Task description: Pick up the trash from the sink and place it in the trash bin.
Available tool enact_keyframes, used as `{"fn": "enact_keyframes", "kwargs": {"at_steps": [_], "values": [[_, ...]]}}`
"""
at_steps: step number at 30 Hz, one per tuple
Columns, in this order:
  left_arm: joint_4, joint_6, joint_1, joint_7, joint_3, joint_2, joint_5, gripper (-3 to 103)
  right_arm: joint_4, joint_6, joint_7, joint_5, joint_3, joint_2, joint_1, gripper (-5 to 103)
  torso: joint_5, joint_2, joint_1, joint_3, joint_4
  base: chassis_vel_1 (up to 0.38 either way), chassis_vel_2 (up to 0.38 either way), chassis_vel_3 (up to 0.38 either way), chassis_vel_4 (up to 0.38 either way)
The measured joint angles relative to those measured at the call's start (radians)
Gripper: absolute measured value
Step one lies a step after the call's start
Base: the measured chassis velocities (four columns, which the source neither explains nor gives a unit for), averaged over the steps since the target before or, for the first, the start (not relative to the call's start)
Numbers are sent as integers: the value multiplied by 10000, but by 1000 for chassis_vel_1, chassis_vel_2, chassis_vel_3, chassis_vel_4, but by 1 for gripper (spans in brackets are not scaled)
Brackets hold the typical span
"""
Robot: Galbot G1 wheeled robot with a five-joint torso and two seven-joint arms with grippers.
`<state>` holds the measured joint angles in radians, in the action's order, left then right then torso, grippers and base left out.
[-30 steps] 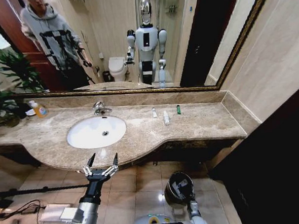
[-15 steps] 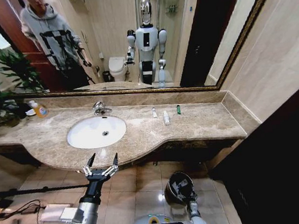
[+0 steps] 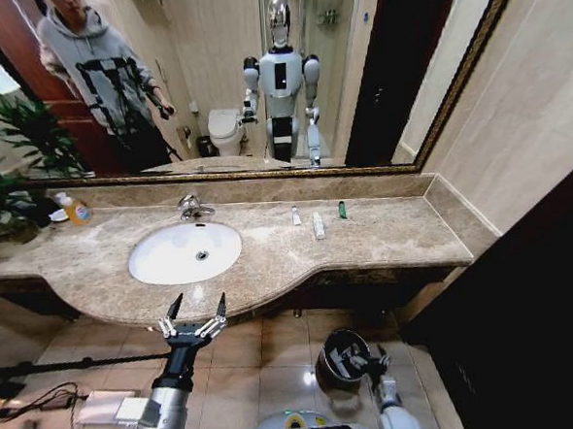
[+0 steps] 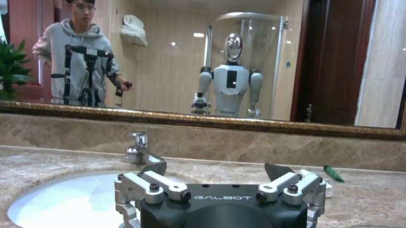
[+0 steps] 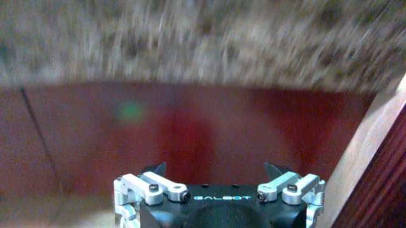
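Note:
The white oval sink (image 3: pixel 163 266) sits in the marble countertop (image 3: pixel 385 238) with only its drain showing inside. The trash lies on the counter to the sink's right: a small white bottle (image 3: pixel 296 216), a white tube (image 3: pixel 318 225) and a tiny green bottle (image 3: pixel 342 209), the last also seen as the green bottle (image 4: pixel 333 173). The dark round trash bin (image 3: pixel 332 359) stands on the floor below the counter. My left gripper (image 3: pixel 196 308) hangs open and empty just before the counter's front edge, facing the sink (image 4: pixel 57 199). My right gripper (image 3: pixel 367 362) is low beside the bin, open and empty (image 5: pixel 216 168).
A chrome faucet (image 3: pixel 194 208) stands behind the basin. A yellow-orange soap bottle (image 3: pixel 75 210) and a plant (image 3: pixel 12 173) occupy the counter's far left. Cables and a white box (image 3: pixel 104 406) lie on the floor at left. A dark panel (image 3: pixel 526 307) closes off the right side.
My right gripper has shifted to the right, from over the bin's mouth to its right side. The left arm has not moved.

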<state>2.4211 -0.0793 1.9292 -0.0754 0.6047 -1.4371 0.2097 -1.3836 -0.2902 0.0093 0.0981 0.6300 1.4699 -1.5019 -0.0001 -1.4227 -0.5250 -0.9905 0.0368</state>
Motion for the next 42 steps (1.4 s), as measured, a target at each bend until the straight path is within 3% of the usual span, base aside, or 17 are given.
{"fn": "enact_keyframes", "kwargs": {"at_steps": [8, 15, 20, 23, 32, 42], "values": [[0, 0, 0, 0, 0, 0, 0, 100, -3392, 793, 205, 744, 217, 16, -1526, 100, 0, 0, 0, 0, -1, 0, 0, 0, 0], [0, 0, 0, 0, 0, 0, 0, 100, -5388, 1264, 269, 824, 239, 114, -2249, 100, 0, 0, 1, 0, 0, 0, 0, 0, 0], [0, 0, 0, 0, 0, 0, 0, 100, -6447, 1732, 262, 803, 152, 174, -2329, 100, 0, 0, 0, 0, -1, 0, 0, 0, 0], [0, 0, 0, 0, 0, 0, 0, 100, -7198, 2372, 244, 784, -35, 112, -1993, 100, 1, 0, 1, 0, 0, 0, 0, 0, 0], [1, 0, 0, 0, 0, 0, 0, 100, -7373, 3379, 185, 951, -447, -519, -466, 100, 2, 0, -1, -1, 0, 0, 0, 0, 0], [0, 0, 0, -1, 0, 0, 0, 100, -5812, 4017, 69, 1313, -1443, -1545, 1823, 100, 1, 0, -1, -2, 0, 0, 0, 0, 0]]}}
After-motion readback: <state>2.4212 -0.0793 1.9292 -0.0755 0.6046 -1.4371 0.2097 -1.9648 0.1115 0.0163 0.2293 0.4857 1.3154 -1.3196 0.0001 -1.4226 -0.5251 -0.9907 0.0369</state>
